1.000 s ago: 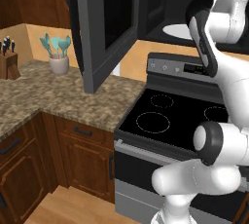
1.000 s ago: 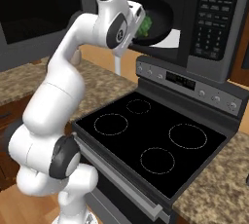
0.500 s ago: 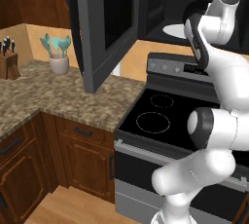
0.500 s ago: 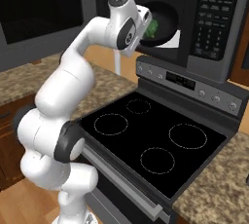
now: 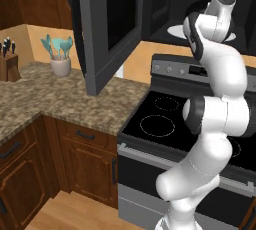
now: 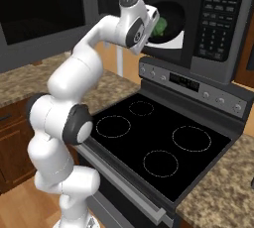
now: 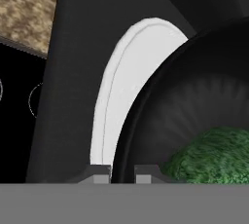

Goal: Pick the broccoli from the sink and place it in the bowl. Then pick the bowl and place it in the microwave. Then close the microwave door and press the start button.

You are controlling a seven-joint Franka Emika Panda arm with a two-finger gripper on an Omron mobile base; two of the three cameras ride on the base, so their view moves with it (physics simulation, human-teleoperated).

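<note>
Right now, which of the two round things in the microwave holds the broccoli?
The black bowl holds the broccoli. The white turntable plate lies flat under it and carries nothing yet.

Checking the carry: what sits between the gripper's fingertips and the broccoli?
In the hand view, the bowl's black rim and inner wall lie between the gripper and the broccoli.

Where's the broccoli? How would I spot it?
Look above the stove at the big black microwave with its door swung open. Inside, above the white round plate, the gripper holds a black bowl. The broccoli is the bumpy green lump in that bowl, the only green thing there.
</note>
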